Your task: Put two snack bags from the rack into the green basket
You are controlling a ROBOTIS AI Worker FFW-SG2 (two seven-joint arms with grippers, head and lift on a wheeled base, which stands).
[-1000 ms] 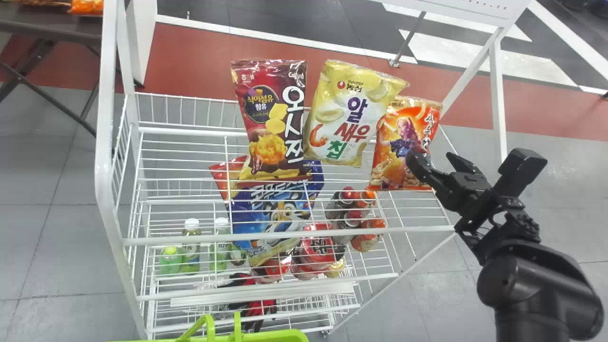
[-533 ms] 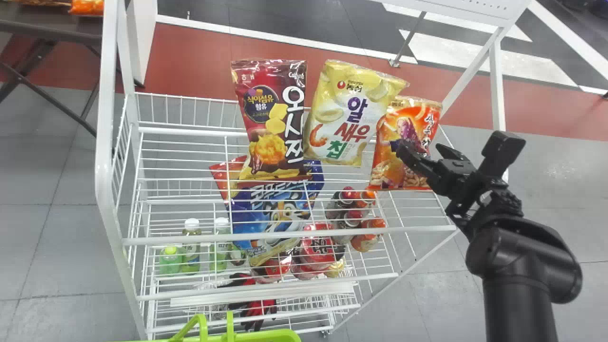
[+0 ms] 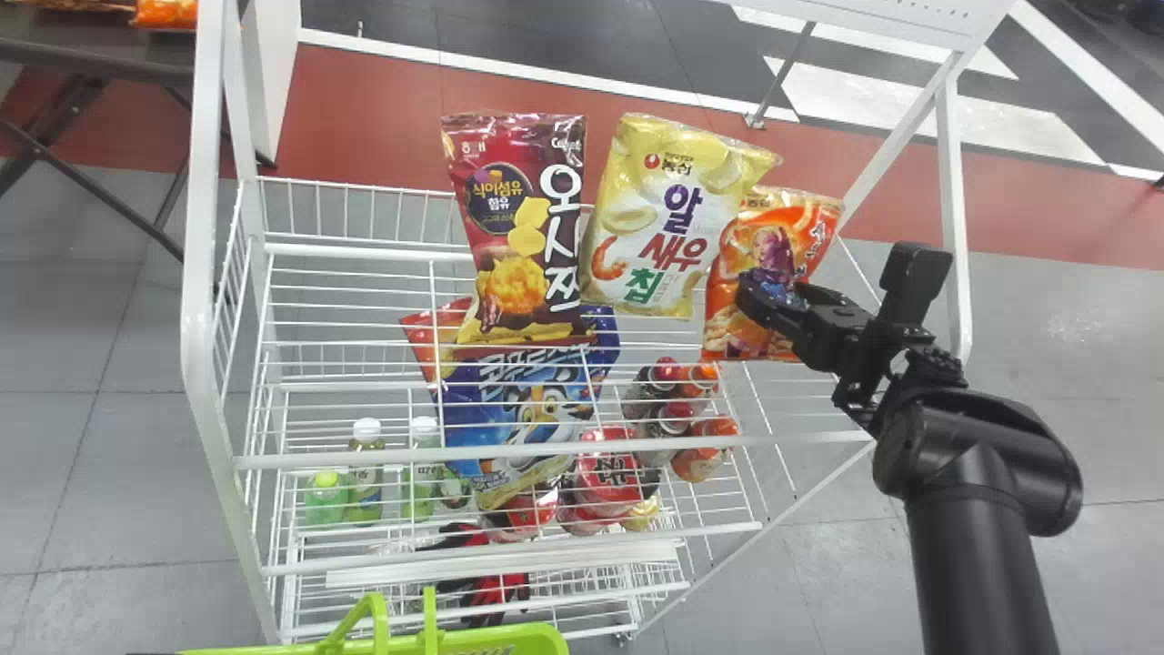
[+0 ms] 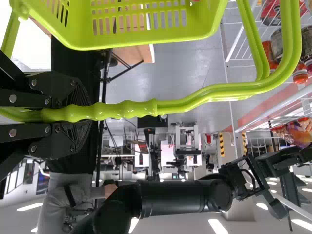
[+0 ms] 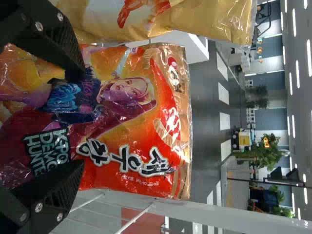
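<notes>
orange snack bag (image 3: 800, 227) just in front of released right claw (image 3: 773, 296), left claw (image 4: 87, 113) grasping basket handle (image 4: 129, 109)

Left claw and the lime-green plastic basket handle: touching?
Touching: the left wrist view shows the left claw clamped on the handle, one finger against each side.

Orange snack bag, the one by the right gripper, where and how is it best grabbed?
Probably at the middle of the orange bag, from the front, one finger toward each side edge: it stands roughly upright, facing the right gripper, and the yellow bag crowds one side near the top.
</notes>
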